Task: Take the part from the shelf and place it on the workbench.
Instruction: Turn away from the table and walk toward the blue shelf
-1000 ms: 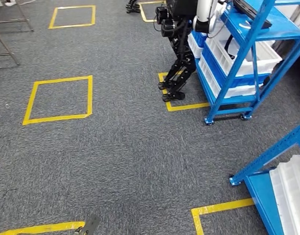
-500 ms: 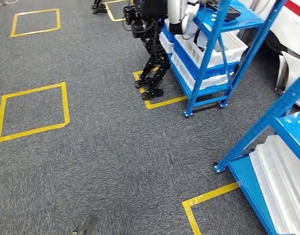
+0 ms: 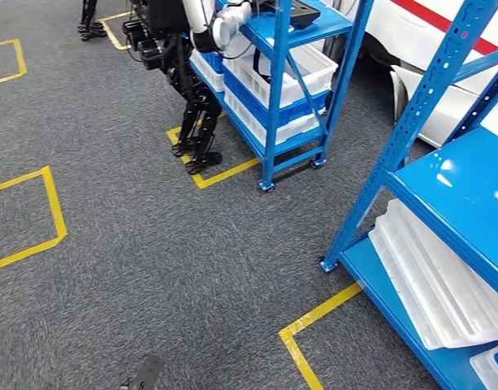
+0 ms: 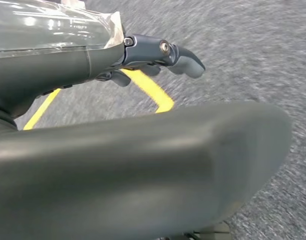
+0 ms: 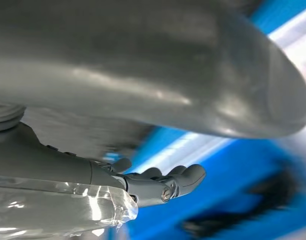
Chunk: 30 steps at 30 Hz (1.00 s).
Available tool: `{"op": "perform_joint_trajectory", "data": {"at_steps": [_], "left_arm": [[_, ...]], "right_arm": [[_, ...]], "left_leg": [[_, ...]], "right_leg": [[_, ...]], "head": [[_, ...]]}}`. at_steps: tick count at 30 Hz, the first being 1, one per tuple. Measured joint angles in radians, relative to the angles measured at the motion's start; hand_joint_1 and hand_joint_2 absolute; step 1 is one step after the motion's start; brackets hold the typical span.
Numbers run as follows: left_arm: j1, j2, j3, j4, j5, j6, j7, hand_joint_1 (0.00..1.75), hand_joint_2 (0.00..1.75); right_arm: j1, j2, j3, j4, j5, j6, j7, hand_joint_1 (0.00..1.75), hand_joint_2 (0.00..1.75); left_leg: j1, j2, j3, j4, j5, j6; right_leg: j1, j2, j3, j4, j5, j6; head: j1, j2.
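The task has hardly begun. Both hands, left hand [image 4: 151, 55] and right hand [image 5: 158, 182], hold nothing, fingers loosely apart. The shelf [image 3: 442, 187] is near; no part taken yet.

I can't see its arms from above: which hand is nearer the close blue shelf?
Right. Its right hand has the blue shelf close behind it; the left hand hangs over grey carpet and yellow floor tape, away from it.
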Motion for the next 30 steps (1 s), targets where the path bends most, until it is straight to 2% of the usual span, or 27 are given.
{"op": "perform_joint_trajectory", "data": {"at_steps": [1, 3, 4, 5, 7, 8, 9, 10, 11, 12, 13, 14, 15, 16, 18, 19, 20, 21, 22, 23, 24, 25, 26, 27, 29, 30], "left_arm": [[-0.001, 0.000, 0.001, 0.000, -0.001, 0.001, 0.000, 0.00, 0.00], [-0.004, 0.000, 0.002, 0.000, -0.004, 0.003, 0.000, 0.00, 0.00], [-0.006, -0.001, 0.002, 0.000, -0.006, 0.003, 0.000, 0.00, 0.00], [-0.007, -0.001, 0.003, 0.000, -0.008, 0.004, -0.001, 0.00, 0.00], [-0.005, -0.001, 0.003, 0.000, -0.012, 0.004, 0.000, 0.00, 0.00], [-0.003, -0.001, 0.003, 0.000, -0.013, 0.005, 0.000, 0.00, 0.00], [-0.002, -0.001, 0.004, 0.000, -0.014, 0.006, 0.000, 0.00, 0.00], [-0.002, -0.001, 0.004, 0.000, -0.015, 0.006, 0.001, 0.00, 0.00], [-0.002, -0.001, 0.004, 0.000, -0.016, 0.007, 0.002, 0.00, 0.00], [-0.003, -0.001, 0.004, 0.000, -0.017, 0.007, 0.002, 0.00, 0.00], [-0.003, -0.001, 0.004, 0.000, -0.018, 0.007, 0.002, 0.00, 0.00], [-0.003, -0.001, 0.004, 0.000, -0.019, 0.008, 0.003, 0.00, 0.00], [-0.003, -0.001, 0.004, 0.000, -0.019, 0.009, 0.003, 0.00, 0.00], [-0.004, -0.001, 0.004, 0.000, -0.020, 0.010, 0.003, 0.00, 0.00], [-0.007, -0.001, 0.004, 0.000, -0.020, 0.011, 0.004, 0.00, 0.00], [-0.008, -0.001, 0.004, 0.000, -0.021, 0.011, 0.004, 0.00, 0.00], [-0.009, -0.001, 0.004, 0.000, -0.022, 0.011, 0.005, 0.00, 0.00], [-0.009, -0.001, 0.004, 0.000, -0.024, 0.011, 0.006, 0.00, 0.00], [-0.009, -0.001, 0.004, 0.000, -0.026, 0.011, 0.007, 0.00, 0.00], [-0.007, -0.001, 0.004, 0.000, -0.027, 0.011, 0.008, 0.00, 0.00], [-0.004, -0.001, 0.004, 0.000, -0.028, 0.011, 0.009, 0.00, 0.00], [-0.002, -0.001, 0.004, 0.000, -0.029, 0.011, 0.010, 0.00, 0.00], [-0.002, -0.001, 0.004, 0.000, -0.030, 0.011, 0.010, 0.00, 0.00], [-0.002, -0.001, 0.004, 0.000, -0.030, 0.010, 0.010, 0.00, 0.00], [-0.004, -0.001, 0.004, 0.000, -0.029, 0.010, 0.008, 0.00, 0.00], [-0.004, 0.000, 0.004, 0.000, -0.029, 0.010, 0.005, 0.00, 0.00]], "right_arm": [[-0.007, -0.010, -0.014, 0.043, 0.009, -0.008, 0.020, 0.00, 0.00], [-0.014, -0.028, -0.040, 0.118, 0.022, -0.021, 0.058, 0.00, 0.00], [-0.015, -0.034, -0.051, 0.148, 0.026, -0.025, 0.070, 0.00, 0.00], [-0.019, -0.041, -0.060, 0.174, 0.028, -0.028, 0.078, 0.00, 0.00], [-0.033, -0.051, -0.073, 0.219, 0.032, -0.027, 0.118, 0.00, 0.00], [-0.040, -0.057, -0.081, 0.242, 0.034, -0.023, 0.157, 0.00, 0.00], [-0.046, -0.060, -0.088, 0.264, 0.039, -0.017, 0.209, 0.00, 0.00], [-0.048, -0.063, -0.096, 0.287, 0.045, -0.010, 0.269, 0.00, 0.00], [-0.049, -0.064, -0.103, 0.306, 0.052, -0.005, 0.324, 0.00, 0.00], [-0.048, -0.065, -0.108, 0.324, 0.062, -0.002, 0.371, 0.00, 0.00], [-0.048, -0.065, -0.112, 0.341, 0.077, -0.003, 0.412, 0.00, 0.00], [-0.050, -0.064, -0.114, 0.355, 0.098, -0.006, 0.444, 0.00, 0.00], [-0.052, -0.064, -0.113, 0.368, 0.121, -0.011, 0.472, 0.00, 0.00], [-0.055, -0.063, -0.111, 0.379, 0.141, -0.014, 0.496, 0.00, 0.00], [-0.056, -0.061, -0.109, 0.398, 0.159, -0.015, 0.529, 0.00, 0.00], [-0.056, -0.060, -0.109, 0.405, 0.162, -0.014, 0.536, 0.00, 0.00], [-0.057, -0.058, -0.109, 0.411, 0.165, -0.011, 0.540, 0.00, 0.00], [-0.058, -0.056, -0.109, 0.416, 0.171, -0.006, 0.541, 0.00, 0.00], [-0.060, -0.054, -0.107, 0.420, 0.178, 0.002, 0.542, 0.00, 0.00], [-0.063, -0.053, -0.104, 0.425, 0.187, 0.012, 0.542, 0.00, 0.00], [-0.064, -0.052, -0.099, 0.429, 0.196, 0.024, 0.542, 0.00, 0.00], [-0.065, -0.052, -0.094, 0.433, 0.204, 0.035, 0.540, 0.00, 0.00], [-0.065, -0.052, -0.089, 0.436, 0.208, 0.044, 0.537, 0.00, 0.00], [-0.065, -0.052, -0.086, 0.439, 0.211, 0.052, 0.533, 0.00, 0.00], [-0.066, -0.052, -0.083, 0.442, 0.212, 0.064, 0.521, 0.00, 0.00], [-0.067, -0.052, -0.082, 0.443, 0.213, 0.068, 0.517, 0.00, 0.00]], "left_leg": [[0.000, -0.010, 0.007, -0.016, -0.001, 0.001], [-0.001, 0.003, 0.011, -0.024, -0.001, 0.006], [0.001, 0.011, 0.014, -0.028, 0.000, 0.010], [0.003, 0.022, 0.018, -0.032, 0.000, 0.015], [0.003, 0.050, 0.025, -0.036, -0.003, 0.022], [0.003, 0.066, 0.027, -0.036, -0.006, 0.023], [0.003, 0.080, 0.029, -0.036, -0.009, 0.023], [0.004, 0.092, 0.032, -0.036, -0.013, 0.022], [0.005, 0.102, 0.036, -0.036, -0.017, 0.020], [0.006, 0.112, 0.043, -0.036, -0.022, 0.016], [0.006, 0.121, 0.051, -0.036, -0.028, 0.011], [0.004, 0.131, 0.057, -0.036, -0.033, 0.005], [0.001, 0.140, 0.062, -0.036, -0.038, -0.002], [-0.002, 0.150, 0.065, -0.037, -0.042, -0.008], [-0.004, 0.169, 0.074, -0.043, -0.047, -0.018], [-0.001, 0.163, 0.078, -0.041, -0.053, -0.022], [0.000, 0.146, 0.073, -0.024, -0.068, -0.026], [0.001, 0.123, 0.057, 0.014, -0.091, -0.028], [0.002, 0.097, 0.029, 0.073, -0.121, -0.028], [0.001, 0.083, -0.008, 0.145, -0.150, -0.027], [0.000, 0.077, -0.044, 0.208, -0.169, -0.027], [-0.001, 0.074, -0.068, 0.244, -0.170, -0.025], [-0.002, 0.071, -0.076, 0.241, -0.149, -0.022], [-0.002, 0.066, -0.065, 0.199, -0.111, -0.019], [0.000, 0.031, -0.019, 0.069, -0.030, -0.010], [0.002, 0.010, 0.000, 0.020, -0.010, -0.008]], "right_leg": [[-0.002, 0.011, -0.003, 0.000, 0.000, 0.006], [-0.006, 0.025, -0.007, -0.002, -0.001, 0.018], [-0.005, 0.009, -0.009, 0.004, -0.007, 0.025], [-0.004, -0.018, -0.018, 0.026, -0.022, 0.031], [-0.006, -0.079, -0.068, 0.130, -0.078, 0.045], [-0.009, -0.093, -0.105, 0.200, -0.106, 0.052], [-0.013, -0.098, -0.136, 0.255, -0.122, 0.057], [-0.017, -0.102, -0.150, 0.277, -0.118, 0.061], [-0.019, -0.106, -0.142, 0.256, -0.093, 0.064], [-0.021, -0.115, -0.115, 0.198, -0.055, 0.066], [-0.020, -0.136, -0.080, 0.126, -0.020, 0.065], [-0.015, -0.160, -0.051, 0.065, 0.004, 0.060], [-0.010, -0.177, -0.035, 0.026, 0.014, 0.052], [-0.005, -0.188, -0.030, 0.012, 0.012, 0.042], [-0.002, -0.169, -0.033, 0.010, 0.009, 0.024], [-0.003, -0.158, -0.030, 0.007, 0.009, 0.017], [-0.005, -0.147, -0.027, 0.004, 0.010, 0.009], [-0.008, -0.136, -0.024, 0.000, 0.010, 0.002], [-0.009, -0.124, -0.022, -0.001, 0.010, -0.003], [-0.008, -0.110, -0.021, -0.001, 0.009, -0.007], [-0.007, -0.095, -0.019, -0.001, 0.007, -0.010], [-0.006, -0.079, -0.015, -0.001, 0.005, -0.012], [-0.005, -0.063, -0.011, 0.000, 0.003, -0.012], [-0.005, -0.047, -0.006, 0.000, 0.001, -0.011], [-0.004, -0.019, 0.003, 0.002, -0.006, -0.006], [-0.004, -0.006, 0.003, 0.004, -0.008, -0.002]], "head": [[0.000, 0.000], [-0.001, 0.000], [0.000, 0.000], [0.002, 0.000], [0.004, 0.000], [0.005, 0.000], [0.005, 0.000], [0.005, 0.000], [0.005, 0.000], [0.005, 0.000], [0.005, 0.000], [0.005, 0.000], [0.005, 0.000], [0.004, 0.000], [0.004, 0.000], [0.003, 0.000], [0.002, 0.000], [0.001, 0.000], [0.000, 0.000], [0.000, 0.000], [0.000, 0.000], [0.000, 0.000], [-0.001, 0.000], [0.000, 0.000], [0.000, 0.000], [0.000, 0.000]]}}
